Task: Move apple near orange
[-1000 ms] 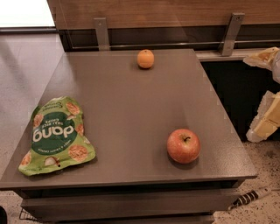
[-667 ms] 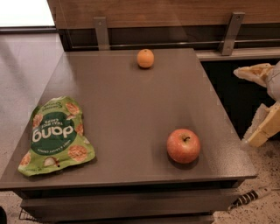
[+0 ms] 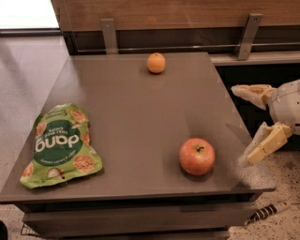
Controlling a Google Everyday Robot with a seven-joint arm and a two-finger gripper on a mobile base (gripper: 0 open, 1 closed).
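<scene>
— While the apple (image 3: 197, 156) is sitting on the near right part of the grey table (image 3: 136, 108), stem dimple facing up, where is the gripper (image 3: 243, 124) hanging?

— It is hovering just off the table's right edge, reaching in from the right side of the scene. It is a little to the right of the apple and not touching it.

— Are its fingers (image 3: 251, 93) gripping anything?

— No. They are standing wide apart, one pointing left on the far side and the other angling down toward the table's near right corner. Nothing is lying between them.

— And where is the orange (image 3: 156, 63) resting?

— It is sitting near the table's far edge, roughly midway across, well apart from the apple.

— Is anything else lying on the table?

— A green snack bag (image 3: 61, 145) is lying flat at the near left, printed face up, well apart from both fruits.

— What is showing beyond the table?

— Two metal brackets (image 3: 109, 35) are standing against a wooden panel (image 3: 178, 11) on the far side. A striped cable (image 3: 267, 212) is trailing across the speckled floor (image 3: 281, 229) at the near right.
</scene>
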